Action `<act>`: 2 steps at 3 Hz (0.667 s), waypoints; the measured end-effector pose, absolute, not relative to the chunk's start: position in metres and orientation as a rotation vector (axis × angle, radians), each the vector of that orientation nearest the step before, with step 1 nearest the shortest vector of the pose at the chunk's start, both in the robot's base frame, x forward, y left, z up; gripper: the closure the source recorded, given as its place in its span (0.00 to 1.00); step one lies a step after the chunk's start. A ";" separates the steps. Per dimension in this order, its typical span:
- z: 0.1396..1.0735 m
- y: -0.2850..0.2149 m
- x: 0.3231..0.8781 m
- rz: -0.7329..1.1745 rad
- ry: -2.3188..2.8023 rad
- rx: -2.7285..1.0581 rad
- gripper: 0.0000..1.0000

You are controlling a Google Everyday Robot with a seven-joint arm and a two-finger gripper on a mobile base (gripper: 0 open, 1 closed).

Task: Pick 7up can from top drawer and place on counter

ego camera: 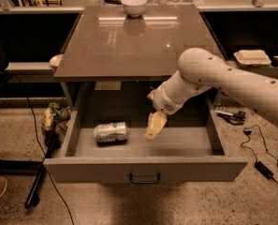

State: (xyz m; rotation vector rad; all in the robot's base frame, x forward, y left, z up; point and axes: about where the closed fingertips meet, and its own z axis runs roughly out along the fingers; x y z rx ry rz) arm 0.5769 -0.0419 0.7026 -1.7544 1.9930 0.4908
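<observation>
The 7up can [111, 131] lies on its side in the left part of the open top drawer [143, 168]. The drawer is pulled out toward the camera, its small dark handle at the front. My gripper [153, 127] hangs inside the drawer, pointing down near the middle, a short way right of the can and apart from it. The arm comes in from the right. The glossy grey-brown counter [176, 46] lies above and behind the drawer.
A white bowl [134, 4] stands at the counter's far edge. A crumpled bag [53, 115] and a black pole [42, 172] are on the floor at left. Cables and a tool [230, 117] lie on the floor at right. A pale tray [252, 57] sits on the right ledge.
</observation>
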 end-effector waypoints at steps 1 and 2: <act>0.681 -0.010 0.593 0.464 1.964 -1.745 0.00; 0.664 0.023 0.600 0.442 1.936 -1.750 0.00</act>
